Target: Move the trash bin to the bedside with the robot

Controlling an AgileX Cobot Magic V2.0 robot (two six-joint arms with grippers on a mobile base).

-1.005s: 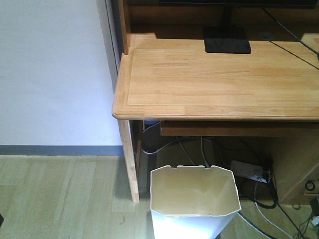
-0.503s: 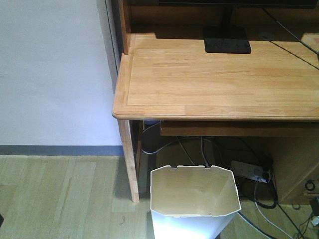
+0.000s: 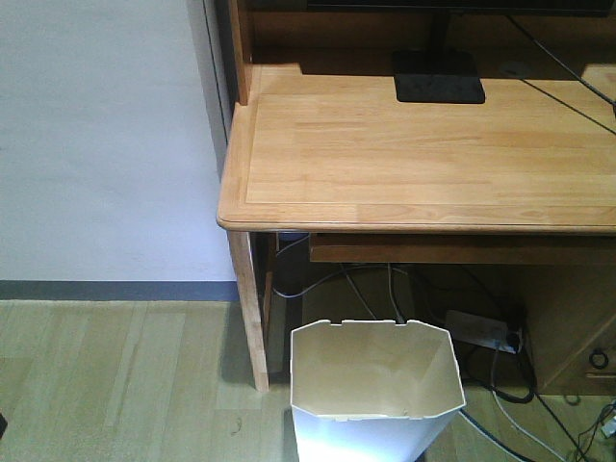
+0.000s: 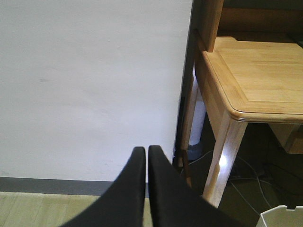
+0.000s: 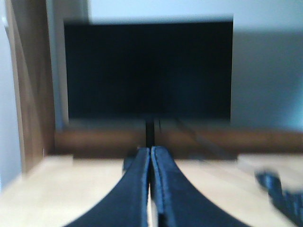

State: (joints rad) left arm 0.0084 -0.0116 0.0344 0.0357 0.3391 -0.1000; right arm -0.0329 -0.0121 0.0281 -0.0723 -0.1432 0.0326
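Unmoved bin point(image 3: 375, 375) right of left tool point(image 4: 146, 151) (closed)

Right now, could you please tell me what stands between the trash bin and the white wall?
The desk's front leg stands between the trash bin and the wall, seen in the front-facing view.

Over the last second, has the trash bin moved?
No. The trash bin keeps the same place against the desk leg in the front view.
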